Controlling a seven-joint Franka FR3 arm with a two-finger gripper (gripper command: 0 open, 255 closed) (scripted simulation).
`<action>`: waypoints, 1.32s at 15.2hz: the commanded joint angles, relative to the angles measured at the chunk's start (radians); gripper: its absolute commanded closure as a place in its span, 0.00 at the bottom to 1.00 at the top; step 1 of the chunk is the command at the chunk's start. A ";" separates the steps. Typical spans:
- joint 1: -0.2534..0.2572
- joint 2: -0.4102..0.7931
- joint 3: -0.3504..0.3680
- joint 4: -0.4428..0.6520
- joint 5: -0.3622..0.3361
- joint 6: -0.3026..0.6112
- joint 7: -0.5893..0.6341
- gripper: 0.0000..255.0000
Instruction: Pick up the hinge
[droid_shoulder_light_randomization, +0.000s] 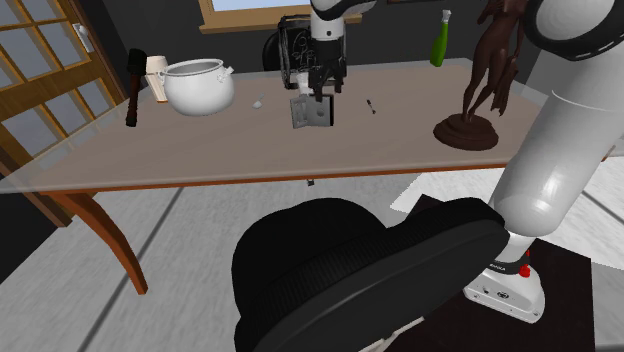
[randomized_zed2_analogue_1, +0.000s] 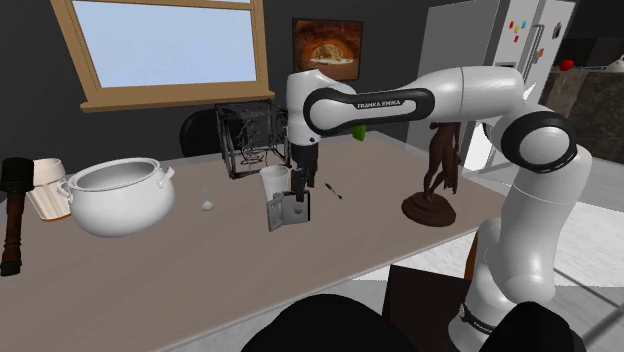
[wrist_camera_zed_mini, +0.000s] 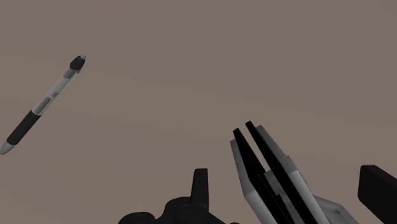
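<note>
Grey hinge (wrist_camera_zed_mini: 257, 159) upright between spread fingers (wrist_camera_zed_mini: 200, 184) of black gripper (wrist_camera_zed_mini: 287, 173), touching neither, 1 pen (wrist_camera_zed_mini: 43, 105) nearby on brown table (wrist_camera_zed_mini: 191, 63).

The white robot arm (randomized_zed2_analogue_1: 455, 95) is showing the brand name FRANKA EMIKA in small white capitals along its horizontal link, seen in the second exterior view. Coloured magnets (randomized_zed2_analogue_1: 517, 28) are sitting on the refrigerator (randomized_zed2_analogue_1: 510, 55) behind it, too small to read.
</note>
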 joint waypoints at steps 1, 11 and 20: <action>0.000 -0.001 0.000 -0.029 0.000 0.029 0.000 0.00; 0.000 -0.005 0.000 -0.070 0.000 0.065 -0.001 1.00; 0.000 0.002 0.000 0.007 0.000 -0.005 0.000 1.00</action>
